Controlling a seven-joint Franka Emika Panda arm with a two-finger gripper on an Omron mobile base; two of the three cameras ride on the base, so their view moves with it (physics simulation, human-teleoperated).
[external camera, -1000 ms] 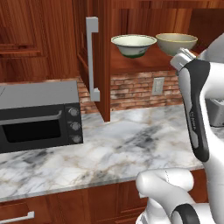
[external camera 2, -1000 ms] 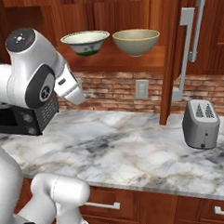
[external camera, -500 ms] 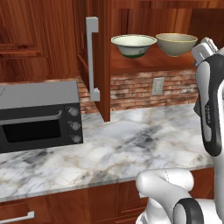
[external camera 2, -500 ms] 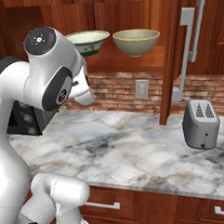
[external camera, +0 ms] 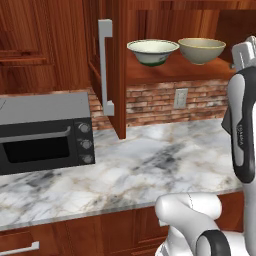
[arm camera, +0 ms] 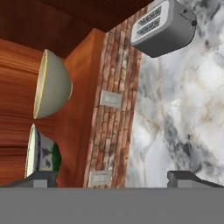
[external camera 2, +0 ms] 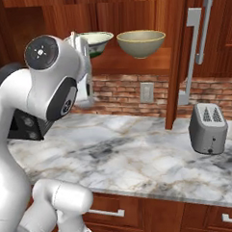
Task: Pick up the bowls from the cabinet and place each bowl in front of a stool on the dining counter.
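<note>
Two dark fingertips of my gripper (arm camera: 111, 177) stand wide apart, holding nothing. To do this reach well I should level the hand and come at the nearer pale-green bowl (external camera: 152, 51) by its rim, clear of the tan bowl (external camera: 201, 50) beside it. Two bowls sit on the open cabinet (external camera: 175, 72) shelf, one toaster (external camera 2: 208, 128) beyond.

tan bowl (external camera: 201, 50): greyish-beige, yellow rim
pale bowl (external camera: 153, 51): whitish, green foot
table (external camera: 150, 165): grey-veined white marble
cabinet (external camera: 118, 75): reddish-brown
</note>
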